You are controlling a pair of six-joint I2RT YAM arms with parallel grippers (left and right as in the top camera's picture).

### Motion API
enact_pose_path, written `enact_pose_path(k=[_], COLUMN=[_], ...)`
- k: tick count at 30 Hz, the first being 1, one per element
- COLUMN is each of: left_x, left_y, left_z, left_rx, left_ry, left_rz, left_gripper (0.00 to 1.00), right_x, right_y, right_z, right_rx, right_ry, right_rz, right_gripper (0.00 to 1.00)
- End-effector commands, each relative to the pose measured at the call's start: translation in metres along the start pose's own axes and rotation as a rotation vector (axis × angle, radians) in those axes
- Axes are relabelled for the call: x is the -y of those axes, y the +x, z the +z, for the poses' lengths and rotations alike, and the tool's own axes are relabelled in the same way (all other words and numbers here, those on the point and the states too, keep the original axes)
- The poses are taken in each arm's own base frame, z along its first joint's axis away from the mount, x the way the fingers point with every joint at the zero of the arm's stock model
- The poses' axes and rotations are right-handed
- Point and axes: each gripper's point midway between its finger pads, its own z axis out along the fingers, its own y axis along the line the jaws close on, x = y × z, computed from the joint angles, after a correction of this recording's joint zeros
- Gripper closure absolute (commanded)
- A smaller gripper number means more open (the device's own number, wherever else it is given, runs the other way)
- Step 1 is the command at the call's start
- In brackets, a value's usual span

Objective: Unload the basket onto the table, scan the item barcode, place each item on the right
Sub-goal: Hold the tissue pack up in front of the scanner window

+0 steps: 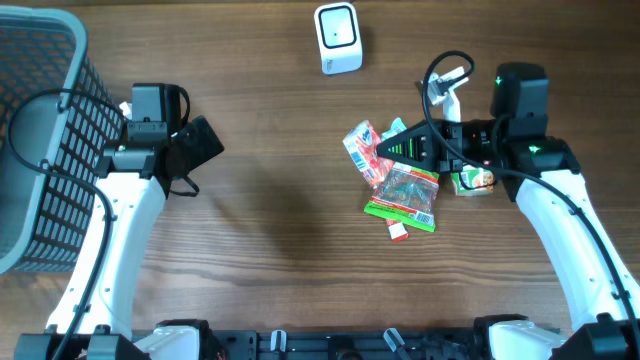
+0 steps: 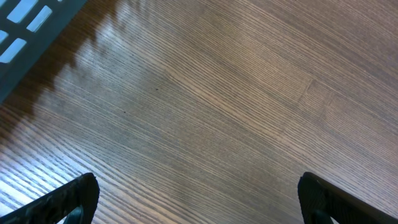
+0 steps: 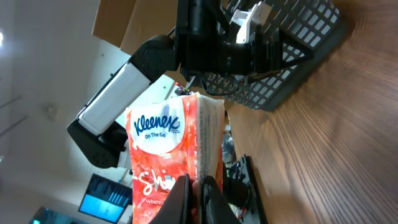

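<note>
- Step in hand, as judged: carrying the tissue pack [image 3: 165, 146] to the scanner [image 1: 338, 38] so that its barcode meets the reading window
- Right pincer [image 3: 198, 198]: clenched on the lower edge of the tissue pack, which stands up out of it in the right wrist view with the printed face and one side edge showing
- Position of the pack: right of centre in the overhead view, at the tip of the right pincer, above the upper left corner of the heap of goods; whether it hangs clear of the desk [image 1: 280, 250] cannot be told from above
- Scanner: upper centre of the overhead view, up and to the left of the pack and well apart from it
- Barcode: none visible on the faces shown; which face bears it cannot be told
- Recommended handling: move the pack up and left towards the scanner, turn the wrist until the coded face lies square to the window, then hold steady; the pack is soft and gripped only at one edge, so a slow move should stop it sagging or slipping
- Hazard: the green packet [image 1: 403, 195] and the small red piece [image 1: 397, 232] lie just below the pack and could be dragged along
- Left pincer [image 2: 199, 202]: released, jaws wide, grasping nothing, over bare desk beside the basket [image 1: 30, 140] at the left of the overhead view
</note>
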Motion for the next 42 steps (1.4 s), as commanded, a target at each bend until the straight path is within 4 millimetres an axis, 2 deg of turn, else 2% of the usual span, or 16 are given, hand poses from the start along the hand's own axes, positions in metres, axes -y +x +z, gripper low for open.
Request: enact_pose_path(k=[1, 4, 6, 8, 10, 12, 14, 15, 19, 22, 25, 31, 36, 38, 40, 42], left_x=[-0.002, -0.002, -0.002, -0.002, -0.002, -0.002, -0.002, -0.002, -0.002, -0.002, -0.002, -0.002, -0.002, -0.002, -0.002, -0.002], left_y=[-0.003, -0.003, -0.003, -0.003, -0.003, -0.003, -0.003, -0.003, -0.003, -0.003, -0.003, -0.003, -0.003, -0.003, -0.003, -0.003], left_z=[-0.004, -0.004, -0.004, -0.004, -0.004, -0.004, -0.004, -0.004, -0.004, -0.004, -0.004, -0.004, -0.004, -0.004, -0.004, -0.004], left_rx=[0.017, 0.017, 0.017, 0.017, 0.017, 0.017, 0.017, 0.017, 0.017, 0.017, 0.017, 0.017, 0.017, 0.017, 0.017, 0.017], left_ry=[-0.002, -0.003, -0.002, -0.002, -0.003, -0.003, -0.003, -0.003, -0.003, -0.003, -0.003, -0.003, -0.003, -0.002, -0.002, -0.002], left_rz=[-0.011, -0.011, -0.011, -0.011, -0.011, -0.011, -0.011, -0.011, -0.011, -0.011, -0.011, -0.011, -0.011, -0.011, -0.011, -0.011], left_gripper=[0.0, 0.0, 0.0, 0.0, 0.0, 0.0, 0.0, 0.0, 0.0, 0.0, 0.0, 0.0, 0.0, 0.0, 0.0, 0.0], right_x=[-0.005, 0.044, 0.097, 0.134, 0.156, 0.147, 0.116, 0.092, 0.033, 0.032, 0.073, 0.187, 0.263, 0.276, 0.286, 0.287], right_y=[-0.001, -0.01, -0.002, 0.011, 0.014, -0.005, -0.038, -0.059, -0.119, -0.165, -0.191, -0.2, -0.197, -0.201, -0.205, -0.209], right_z=[-0.001, -0.006, -0.021, -0.038, -0.057, -0.071, -0.093, -0.103, -0.122, -0.101, -0.067, -0.02, -0.016, -0.015, 0.002, 0.008], right_rx=[-0.002, 0.082, 0.102, 0.09, 0.1, 0.136, 0.172, 0.185, 0.206, 0.178, 0.087, -0.075, -0.069, -0.035, -0.003, 0.03], right_ry=[-0.012, 0.254, 0.554, 0.801, 1.005, 1.095, 1.231, 1.289, 1.504, 1.607, 1.698, 1.928, 2.043, 2.041, 1.947, 1.913], right_rz=[-0.031, 0.0, 0.019, 0.065, 0.084, 0.076, 0.041, 0.0, -0.104, -0.235, -0.393, -0.549, -0.566, -0.57, -0.583, -0.584], right_gripper=[0.96, 0.96, 0.96, 0.96, 0.96, 0.96, 0.96, 0.96, 0.96, 0.96, 0.96, 0.96, 0.96, 0.96, 0.96, 0.96])
